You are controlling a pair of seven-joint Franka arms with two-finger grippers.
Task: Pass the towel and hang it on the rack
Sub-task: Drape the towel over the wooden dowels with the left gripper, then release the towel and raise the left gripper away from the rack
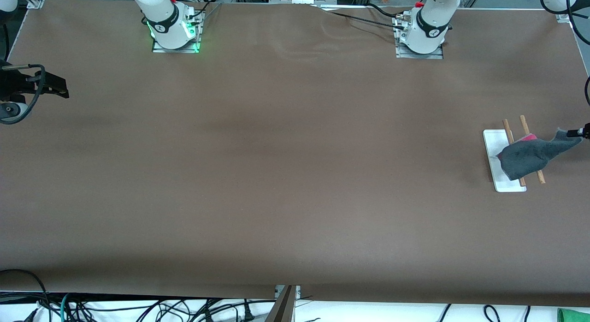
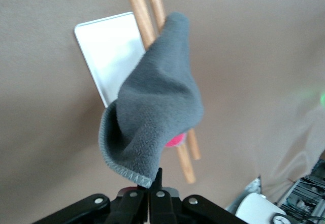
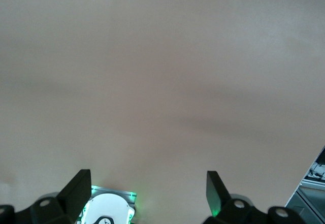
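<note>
Grey towel (image 2: pixel 157 107) pinched in left end effector (image 2: pixel 152 183) over rack (image 1: pixel 500 167).

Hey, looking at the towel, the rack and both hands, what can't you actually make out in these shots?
- Left hand: front view's edge cuts it off; only its tip shows, shut on the towel corner.
- Rack: the towel drapes over the middle of both rods and part of the white base, hiding the crosspiece in the front and left wrist views.
- Towel's pink side: only a sliver shows.
- Right hand, open over bare table: front view's edge crops it.
</note>
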